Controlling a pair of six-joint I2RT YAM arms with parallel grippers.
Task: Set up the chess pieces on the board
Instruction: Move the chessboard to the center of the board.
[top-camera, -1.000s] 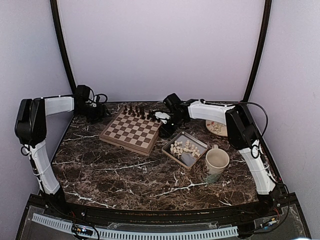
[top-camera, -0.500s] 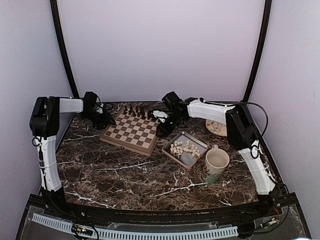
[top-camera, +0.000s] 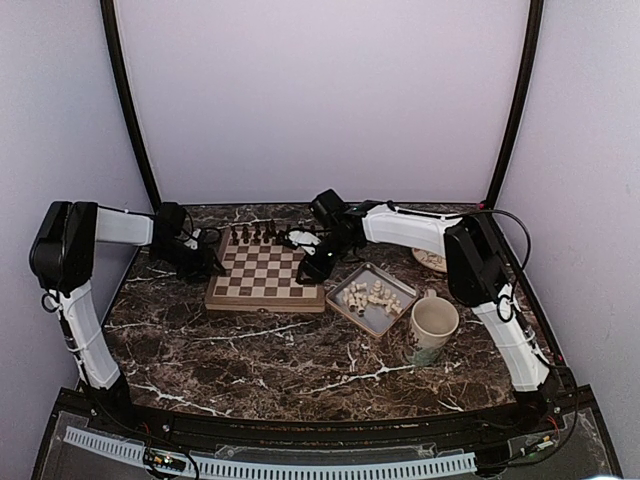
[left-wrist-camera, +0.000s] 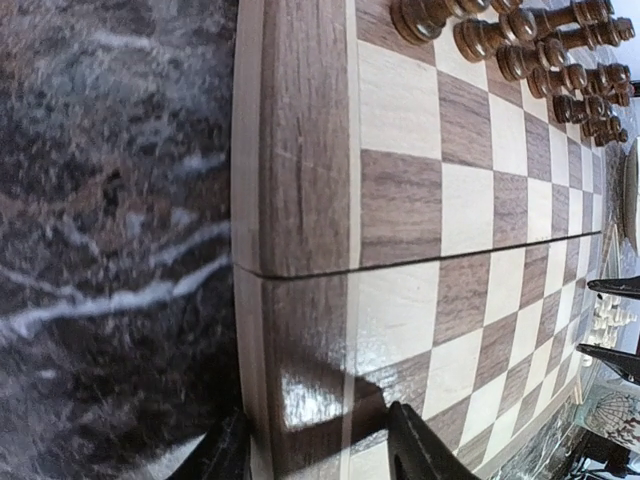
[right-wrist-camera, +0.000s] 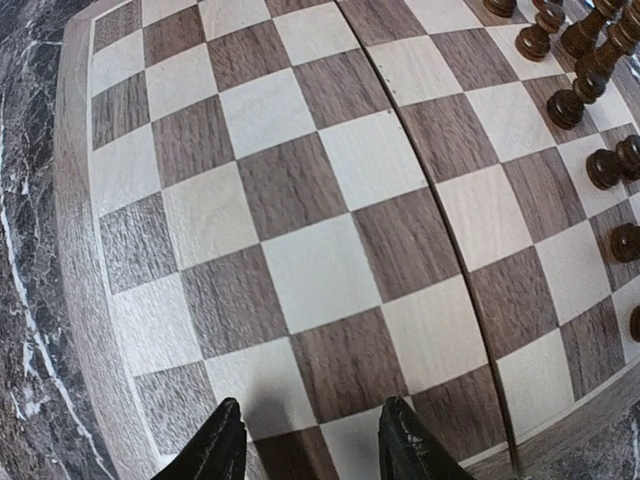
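Observation:
The board (top-camera: 265, 278) lies square to the table, dark chessmen (top-camera: 255, 233) lined along its far edge. The cream-white chess pieces (top-camera: 368, 293) lie heaped in the grey tray (top-camera: 395, 310) to its right. My left gripper (top-camera: 205, 262) is at the board's left edge; in the left wrist view its fingers (left-wrist-camera: 415, 450) straddle the rim (left-wrist-camera: 300, 200), one outside over the marble, one above the squares, apart. My right gripper (top-camera: 315, 265) hangs over the board's right side, open; nothing lies between its fingertips (right-wrist-camera: 220, 445) above the checks (right-wrist-camera: 300, 200).
A cream mug (top-camera: 432, 328) stands near the tray's right corner. A plate (top-camera: 432, 260) sits at the back right, behind the right arm. Dark marble runs all round the board.
The board has swung from a skewed pose to square with the table edge. Both grippers came nearer with it. The left jaws have narrowed.

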